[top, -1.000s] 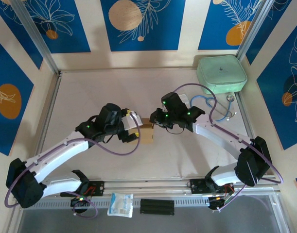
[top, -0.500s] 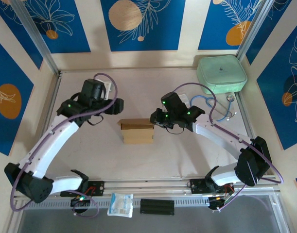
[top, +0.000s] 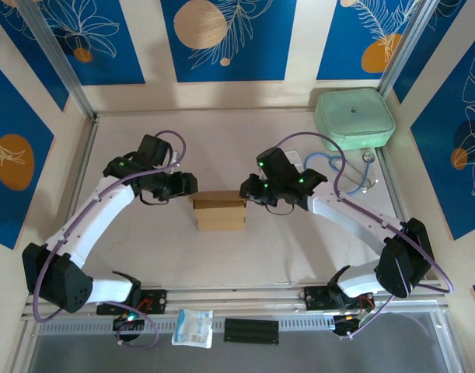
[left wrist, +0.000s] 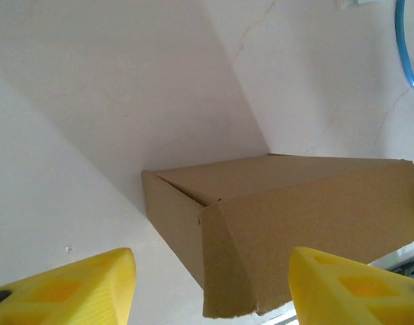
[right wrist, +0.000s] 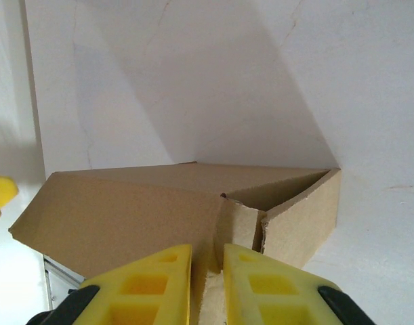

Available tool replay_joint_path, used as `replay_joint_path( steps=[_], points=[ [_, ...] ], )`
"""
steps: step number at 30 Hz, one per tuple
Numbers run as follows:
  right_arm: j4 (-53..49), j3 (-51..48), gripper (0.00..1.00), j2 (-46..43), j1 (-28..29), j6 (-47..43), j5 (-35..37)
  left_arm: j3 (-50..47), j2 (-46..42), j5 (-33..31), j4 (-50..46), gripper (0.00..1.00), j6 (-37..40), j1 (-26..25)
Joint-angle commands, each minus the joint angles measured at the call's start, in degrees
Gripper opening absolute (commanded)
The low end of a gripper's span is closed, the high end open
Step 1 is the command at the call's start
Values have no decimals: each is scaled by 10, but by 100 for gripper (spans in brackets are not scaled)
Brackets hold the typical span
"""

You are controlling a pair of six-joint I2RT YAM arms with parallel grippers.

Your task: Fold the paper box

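One paper box: left fingers released (just beside); right fingers pinching its wall.

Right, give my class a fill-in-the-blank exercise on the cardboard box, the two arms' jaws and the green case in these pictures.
1. The paper box in the middle of the table is plain ____ cardboard.
2. The left arm's jaws stand ____, holding nothing.
3. The right arm's jaws are shut on an edge of the ____.
4. The rounded case at the table's far right corner is mint-____.

Missing words: brown; open; box; green.
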Motion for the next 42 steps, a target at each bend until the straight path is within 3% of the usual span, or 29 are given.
replay_joint_path(
  steps=[1, 11, 23, 30, 33, 37, 42],
  points=[
    [-59, -6, 19, 17, 1, -9, 19, -12, 3, 56, 19, 56, -23, 5],
    [-61, -6, 18, 16, 2, -9, 23, -30, -3, 84, 42, 33, -37, 7],
    [-58, -11, 18, 16, 3, -6, 20, -76, -11, 156, 123, 31, -95, 6],
    [-56, -12, 18, 18, 4, -5, 17, -80, -9, 169, 131, 26, -85, 6],
    [-56, -12, 18, 18, 5, -5, 15, -60, -10, 153, 105, 32, -48, 5],
    [-59, -13, 18, 14, 5, -6, 21, -27, -29, 45, 48, 45, 15, 5],
    [-59, -13, 18, 13, 5, -7, 22, -13, -26, 52, 36, 47, 32, 5]
  ],
)
